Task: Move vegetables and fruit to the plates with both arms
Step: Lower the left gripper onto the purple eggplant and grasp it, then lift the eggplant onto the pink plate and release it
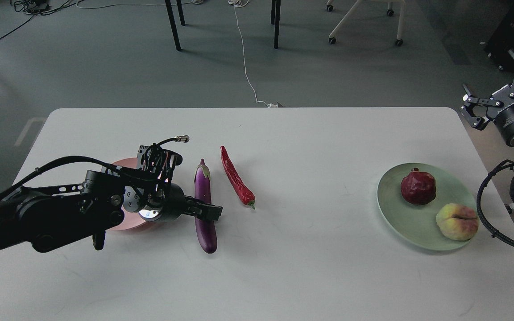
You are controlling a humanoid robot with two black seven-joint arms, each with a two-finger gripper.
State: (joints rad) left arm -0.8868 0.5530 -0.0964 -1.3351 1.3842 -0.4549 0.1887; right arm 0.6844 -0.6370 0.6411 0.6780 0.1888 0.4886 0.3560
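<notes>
The left arm lies nearest, its pincer (206,211) clenched across the middle of the one eggplant (205,209), which lies on the white bench (283,267). The arm hides most of the one pink plate (121,225). One chili pepper (237,177) lies just right of the eggplant. The one green plate (402,227) holds one pomegranate (418,187) and one peach (457,221). The right pincer (473,109) hangs released beyond the bench edge.

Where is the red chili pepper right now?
In the head view, the red chili pepper lies on the white table, left of centre, just right of the eggplant, on neither plate.
</notes>
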